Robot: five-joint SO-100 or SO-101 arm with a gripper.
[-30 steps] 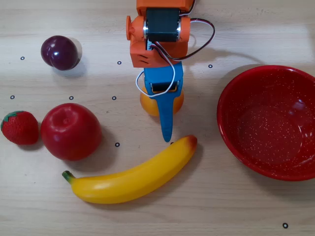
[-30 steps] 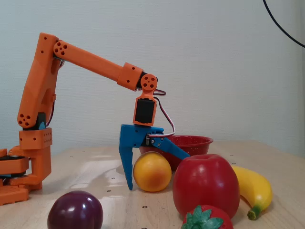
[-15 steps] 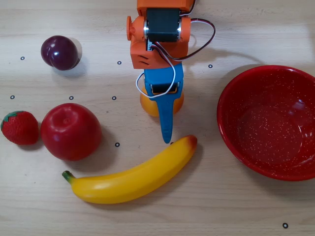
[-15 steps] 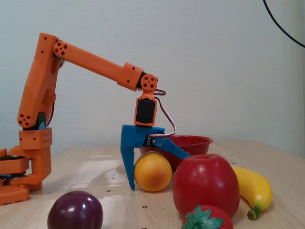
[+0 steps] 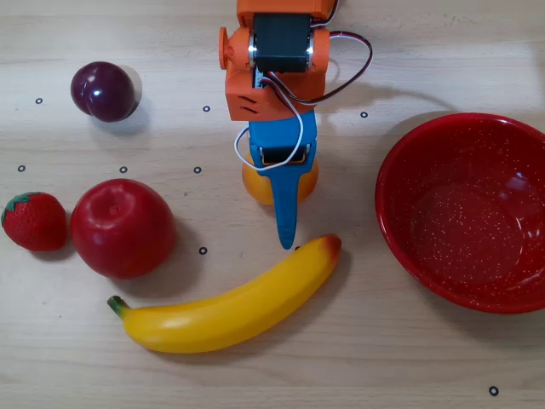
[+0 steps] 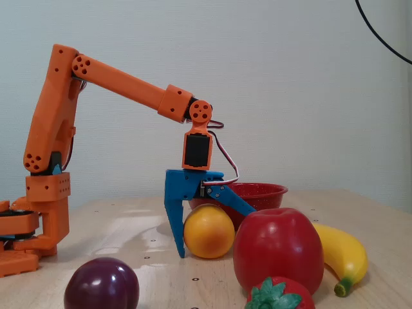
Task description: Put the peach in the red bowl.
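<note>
Strawberry (image 6: pixel 278 293) and plum (image 6: pixel 101 283) sit closest to my fixed camera, with the apple (image 6: pixel 277 249) just behind the strawberry and touching it from this angle. From my remote seat I see the orange arm (image 6: pixel 122 82) reaching out from its base at the left of the fixed view, wrist bent so the blue end effector (image 6: pixel 207 241) points down at the wooden counter (image 6: pixel 129 232). Its fingers (image 6: pixel 174 215) are spread apart and straddle the peach (image 6: pixel 208 232): one long finger stands upright with its tip at or near the counter on the peach's left in the fixed view, while the shorter one slants over the fruit's top right. I cannot tell whether either finger touches the fruit.

Overhead, the peach (image 5: pixel 255 186) rests on the counter near the centre, mostly hidden beneath the end effector (image 5: pixel 284 204), only its orange edges showing on either side. A banana (image 5: pixel 230 302) lies just below it in that view, the slanting finger's tip close to the banana's reddish end. To the right, well apart from the peach, stands the red bowl (image 5: pixel 400 230), speckled white and holding nothing. Apple (image 5: pixel 122 227) and strawberry (image 5: pixel 34 221) sit side by side at the left, the plum (image 5: pixel 104 90) above them
</note>
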